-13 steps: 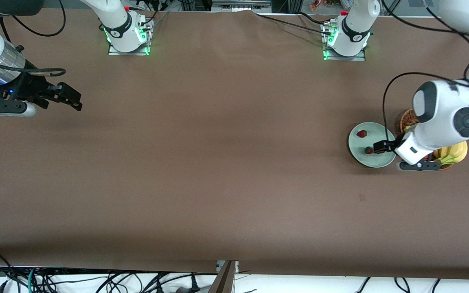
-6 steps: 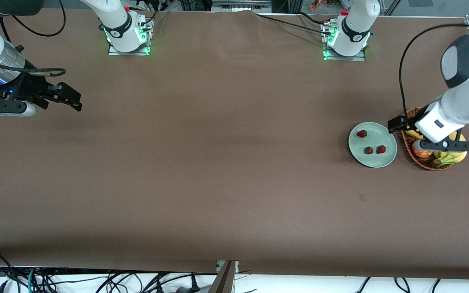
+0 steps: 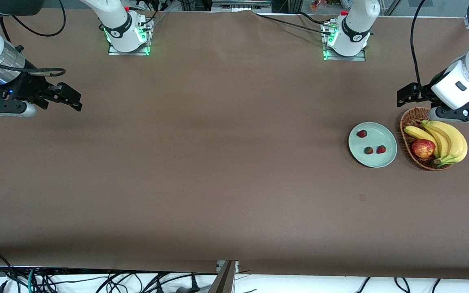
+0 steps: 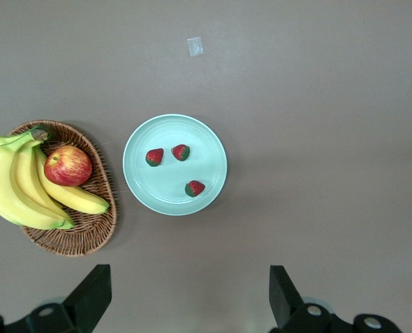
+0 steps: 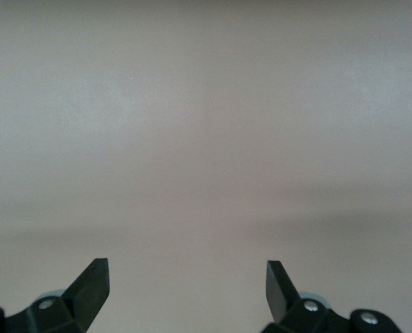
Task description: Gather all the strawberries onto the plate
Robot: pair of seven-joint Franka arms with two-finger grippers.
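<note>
Three strawberries lie on the pale green plate toward the left arm's end of the table. In the left wrist view the same strawberries rest apart from one another on the plate. My left gripper hangs open and empty high over the table by the basket's rim; its own view shows nothing between the fingers. My right gripper waits open over bare table at the right arm's end, empty in its own view.
A wicker basket stands beside the plate, holding a bunch of bananas and a red-yellow apple. The left wrist view shows that basket, the apple and a small pale tag on the brown cloth.
My left gripper has risen off the plate and drawn back past the basket, leaving a third strawberry lying on the plate. The right arm has not moved.
</note>
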